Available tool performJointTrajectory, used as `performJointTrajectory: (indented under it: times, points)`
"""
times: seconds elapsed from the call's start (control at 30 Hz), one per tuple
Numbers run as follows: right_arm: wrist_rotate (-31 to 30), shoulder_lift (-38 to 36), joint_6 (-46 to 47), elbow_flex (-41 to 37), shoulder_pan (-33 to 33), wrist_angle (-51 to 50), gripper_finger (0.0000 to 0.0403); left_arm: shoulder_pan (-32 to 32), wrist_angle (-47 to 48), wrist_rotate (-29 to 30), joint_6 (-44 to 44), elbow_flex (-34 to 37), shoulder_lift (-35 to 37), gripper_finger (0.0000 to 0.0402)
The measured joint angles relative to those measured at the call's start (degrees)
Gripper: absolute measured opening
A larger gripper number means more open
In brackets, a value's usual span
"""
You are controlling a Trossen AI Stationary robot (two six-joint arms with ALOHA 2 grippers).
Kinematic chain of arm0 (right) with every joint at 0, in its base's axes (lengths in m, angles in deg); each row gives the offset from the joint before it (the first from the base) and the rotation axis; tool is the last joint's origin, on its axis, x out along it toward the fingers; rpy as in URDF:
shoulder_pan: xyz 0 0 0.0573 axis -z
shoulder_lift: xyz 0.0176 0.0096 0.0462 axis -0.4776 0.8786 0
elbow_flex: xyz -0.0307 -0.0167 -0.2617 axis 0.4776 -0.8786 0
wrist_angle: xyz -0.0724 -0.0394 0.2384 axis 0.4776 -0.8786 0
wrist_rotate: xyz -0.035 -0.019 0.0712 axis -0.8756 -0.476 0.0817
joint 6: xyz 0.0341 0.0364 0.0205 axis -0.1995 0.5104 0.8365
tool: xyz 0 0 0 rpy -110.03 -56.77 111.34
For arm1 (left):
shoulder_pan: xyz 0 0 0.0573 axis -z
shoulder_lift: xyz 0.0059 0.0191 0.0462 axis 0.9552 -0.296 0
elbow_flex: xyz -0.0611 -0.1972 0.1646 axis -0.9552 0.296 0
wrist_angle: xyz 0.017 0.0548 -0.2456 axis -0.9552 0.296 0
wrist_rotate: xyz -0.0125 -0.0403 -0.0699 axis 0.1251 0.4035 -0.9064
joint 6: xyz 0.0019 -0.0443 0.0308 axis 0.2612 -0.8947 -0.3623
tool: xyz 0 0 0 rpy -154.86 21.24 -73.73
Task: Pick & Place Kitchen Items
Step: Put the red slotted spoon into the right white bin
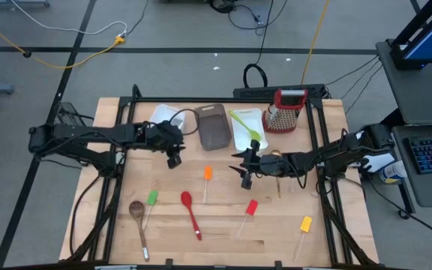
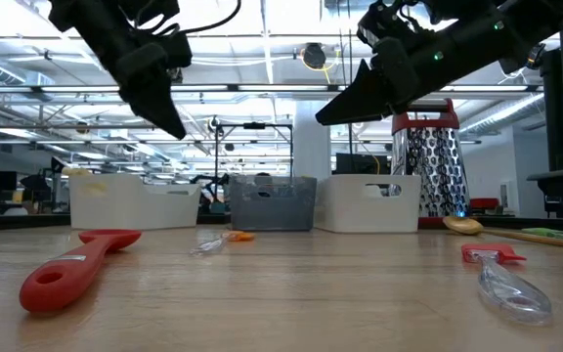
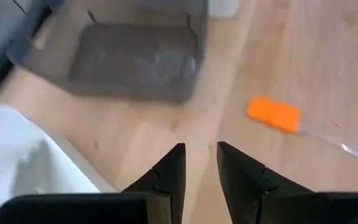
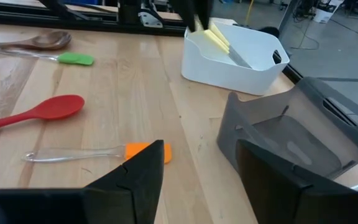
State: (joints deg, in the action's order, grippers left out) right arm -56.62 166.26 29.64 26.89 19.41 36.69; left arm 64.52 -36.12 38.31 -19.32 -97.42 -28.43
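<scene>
Slim utensils lie flat on the wooden table: an orange spatula (image 1: 207, 174), a green spatula (image 1: 151, 198), a wooden spoon (image 1: 136, 210), a red spoon (image 1: 187, 201), a red spatula (image 1: 251, 208) and a yellow spatula (image 1: 305, 224). A gold spoon (image 1: 276, 158) lies partly under my right arm. A green spoon (image 1: 244, 124) lies in the right white tub. My left gripper (image 1: 173, 158) hovers open and empty near the brown tub (image 3: 135, 62). My right gripper (image 1: 246, 177) hovers open and empty to the right of the orange spatula (image 4: 145, 151).
A white tub (image 1: 167, 116), the brown tub (image 1: 213, 124) and a second white tub (image 1: 255, 139) stand in a row at the far side. The left white tub holds pale slim items (image 4: 219, 38). A red-topped metal grater (image 1: 283, 109) stands at the far right.
</scene>
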Motion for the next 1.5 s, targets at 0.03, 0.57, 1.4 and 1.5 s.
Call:
performJointTrajectory:
  times: [0.03, 0.57, 1.4, 1.5]
  points:
    - [0.0, 0.0, 0.0, 0.0, 0.0, 0.0, 0.0191, 0.6, 1.3, -0.1, -1.3, 0.0, 0.0, 0.0097]
    - [0.0, 0.0, -0.2, 0.0, 0.8, 0.0, 0.0185, 13.8, 3.2, 0.0, 17.5, 0.0, 0.0, 0.0097]
    - [0.0, 0.0, 1.5, 0.0, 0.9, 0.0, 0.0187, 24.8, -14.3, -17.0, 31.1, 0.0, -19.1, 0.0217]
    - [0.0, 0.0, 1.5, 0.0, 0.9, 0.0, 0.0187, 26.1, -15.6, -16.9, 31.4, 0.0, -22.3, 0.0207]
